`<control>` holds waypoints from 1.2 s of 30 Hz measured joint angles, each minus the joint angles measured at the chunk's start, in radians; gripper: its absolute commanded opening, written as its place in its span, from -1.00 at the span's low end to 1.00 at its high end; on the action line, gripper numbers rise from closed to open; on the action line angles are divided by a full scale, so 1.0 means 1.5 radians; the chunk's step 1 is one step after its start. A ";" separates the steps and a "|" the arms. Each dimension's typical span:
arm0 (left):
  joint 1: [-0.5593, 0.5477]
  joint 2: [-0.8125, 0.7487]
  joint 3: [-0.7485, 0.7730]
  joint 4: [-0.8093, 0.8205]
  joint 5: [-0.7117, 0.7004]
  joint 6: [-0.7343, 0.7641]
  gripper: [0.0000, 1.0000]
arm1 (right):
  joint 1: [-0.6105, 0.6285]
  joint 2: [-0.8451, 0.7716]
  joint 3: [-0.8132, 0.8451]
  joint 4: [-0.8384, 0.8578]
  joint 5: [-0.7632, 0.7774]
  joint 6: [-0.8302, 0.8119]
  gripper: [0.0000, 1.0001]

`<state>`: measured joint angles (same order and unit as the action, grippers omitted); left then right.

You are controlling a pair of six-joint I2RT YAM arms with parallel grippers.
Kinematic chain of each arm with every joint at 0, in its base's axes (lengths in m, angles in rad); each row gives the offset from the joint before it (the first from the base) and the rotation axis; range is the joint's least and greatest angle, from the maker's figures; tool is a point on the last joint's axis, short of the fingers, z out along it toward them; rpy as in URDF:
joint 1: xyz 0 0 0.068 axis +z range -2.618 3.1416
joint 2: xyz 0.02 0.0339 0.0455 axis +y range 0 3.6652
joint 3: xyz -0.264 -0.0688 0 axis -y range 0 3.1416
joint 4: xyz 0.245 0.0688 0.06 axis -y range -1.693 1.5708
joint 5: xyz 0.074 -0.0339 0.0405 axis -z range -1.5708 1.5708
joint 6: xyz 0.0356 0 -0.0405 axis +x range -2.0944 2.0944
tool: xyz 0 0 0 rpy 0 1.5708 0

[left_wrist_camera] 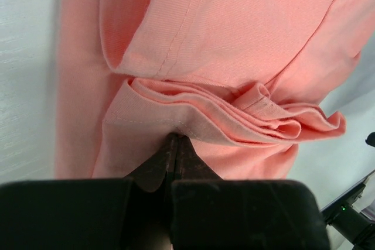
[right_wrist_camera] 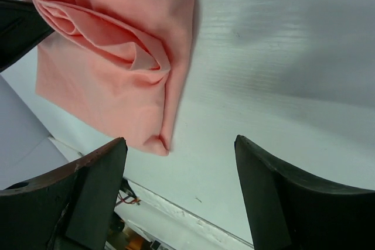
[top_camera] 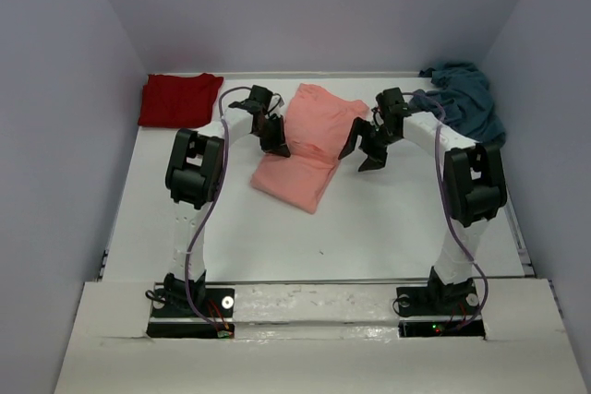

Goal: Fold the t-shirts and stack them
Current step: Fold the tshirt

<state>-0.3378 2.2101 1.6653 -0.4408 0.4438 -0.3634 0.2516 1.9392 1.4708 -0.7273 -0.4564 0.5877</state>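
Top external: salmon-pink t-shirt (top_camera: 309, 140) lies part-folded, dark red t-shirt (top_camera: 178, 99) and teal-blue t-shirt (top_camera: 466, 101) well apart from it; left wrist: left gripper (left_wrist_camera: 174, 143) clamps its bunched hem, probably steadying the fold; right wrist: right gripper (right_wrist_camera: 179, 143) gapes empty beside it.

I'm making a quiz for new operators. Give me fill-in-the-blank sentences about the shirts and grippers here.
1. The left gripper pinches the salmon-pink shirt, so its jaws are ____.
2. The right gripper holds nothing; its jaws stand ____.
3. The dark red shirt lies at the far ____ corner of the table.
4. Counting the teal-blue shirt, ____ shirts are in view.
Missing words: shut; open; left; three.
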 measured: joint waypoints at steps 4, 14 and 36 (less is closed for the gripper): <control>0.000 0.000 0.004 -0.009 -0.003 0.000 -0.91 | 0.003 -0.021 -0.069 0.059 -0.016 0.014 0.61; 0.000 0.002 0.016 -0.034 -0.011 0.007 -0.91 | 0.025 0.000 -0.093 0.137 -0.011 0.025 0.61; 0.004 0.014 0.042 -0.071 -0.015 0.020 -0.90 | 0.070 0.073 -0.062 0.239 0.030 0.047 0.08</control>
<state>-0.3325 2.2318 1.7287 -0.5472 0.4217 -0.3332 0.3561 2.0491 1.3781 -0.3687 -0.4110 0.6586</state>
